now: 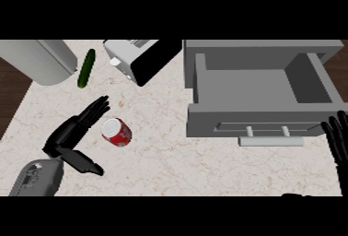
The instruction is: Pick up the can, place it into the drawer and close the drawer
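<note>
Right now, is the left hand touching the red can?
Apart. The head view shows a thin strip of counter between the left hand and the can; the fingers are straight beside it, not curled round it.

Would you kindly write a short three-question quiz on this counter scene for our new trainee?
1. True or false: the red can already lies inside the drawer.
2. Which hand is beside the can? A) left hand B) right hand
3. Fill in: the long green vegetable lies between the toaster and the grey ____.

Key
1. False: it lies on the counter, and the drawer stands open.
2. A: its fingers are straight, not curled round the can.
3. Cylinder.
</note>
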Controlling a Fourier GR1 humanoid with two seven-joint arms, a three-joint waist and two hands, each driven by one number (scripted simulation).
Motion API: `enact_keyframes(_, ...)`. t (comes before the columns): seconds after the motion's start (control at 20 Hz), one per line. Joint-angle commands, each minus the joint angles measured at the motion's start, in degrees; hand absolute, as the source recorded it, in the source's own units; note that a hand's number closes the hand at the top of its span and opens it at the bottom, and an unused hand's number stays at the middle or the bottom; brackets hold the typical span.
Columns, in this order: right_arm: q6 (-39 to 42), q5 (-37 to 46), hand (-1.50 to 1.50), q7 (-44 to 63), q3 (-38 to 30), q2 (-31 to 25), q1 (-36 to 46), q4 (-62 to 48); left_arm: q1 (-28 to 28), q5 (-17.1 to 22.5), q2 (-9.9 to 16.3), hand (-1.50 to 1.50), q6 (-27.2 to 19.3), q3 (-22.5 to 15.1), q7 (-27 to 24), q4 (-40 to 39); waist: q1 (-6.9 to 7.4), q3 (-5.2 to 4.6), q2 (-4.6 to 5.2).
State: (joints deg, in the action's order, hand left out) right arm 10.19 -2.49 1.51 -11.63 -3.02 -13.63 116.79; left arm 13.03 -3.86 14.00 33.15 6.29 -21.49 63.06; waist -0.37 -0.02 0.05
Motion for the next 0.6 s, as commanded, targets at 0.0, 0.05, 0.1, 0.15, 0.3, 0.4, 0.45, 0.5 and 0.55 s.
enact_keyframes(0.0, -0.4, 1.6, -1.5, -1.8, 0.9, 1.2, 0.4, -2.7, 9.1, -3.6, 0.5, -1.5, -1.3, 0.5, -5.3, -13.3, -0.4, -0.02, 0.12)
enact_keyframes(0.05, -0.2, -0.1, -1.5, 2.1, -0.5, -0.5, 2.4, 0.3, 7.0, -4.2, 0.1, -1.5, -1.6, 0.2, -7.3, -13.7, -0.12, -0.01, 0.03)
enact_keyframes(0.1, -0.6, 1.5, -1.5, -0.7, 1.3, 1.6, 0.7, -0.6, 5.6, -2.8, 3.0, -1.5, 1.3, 1.5, -7.1, -12.7, 0.0, 0.01, 0.0)
enact_keyframes(0.15, -1.0, 1.7, -1.5, -1.9, 0.3, 1.5, 1.1, -1.8, 4.0, -5.0, 1.7, -1.5, -0.1, -0.1, -10.4, -13.8, 0.01, 0.0, 0.0)
enact_keyframes(0.3, -0.5, 1.9, -1.5, -2.5, -0.2, 0.8, 2.4, -3.9, 6.3, -6.4, 2.9, -1.5, -0.7, 0.7, -13.6, -18.9, -0.02, 0.0, 0.03)
enact_keyframes(0.4, 0.4, -0.3, -1.5, 0.1, -2.0, 0.0, 1.0, -0.3, 8.1, -5.3, 1.5, -1.5, -0.8, 0.7, -9.5, -18.6, -0.01, 0.01, -0.02)
enact_keyframes(0.45, 2.1, -1.5, -1.5, -2.7, -2.0, 1.0, -2.6, 1.2, 7.5, -5.1, 1.2, -1.5, -1.4, 0.8, -9.7, -18.2, -0.06, 0.01, -0.04)
enact_keyframes(0.5, 0.9, 0.4, -1.5, 0.1, -1.6, -0.1, 1.3, -0.4, 8.5, -5.8, 3.0, -1.5, -0.8, 1.3, -11.5, -20.5, 0.01, 0.01, -0.01)
enact_keyframes(0.55, -0.5, 0.6, -1.5, 1.9, -1.2, 0.2, 2.8, 0.6, 5.2, -8.1, 0.0, -1.5, -4.2, -1.1, -14.5, -19.6, 0.08, 0.0, -0.01)
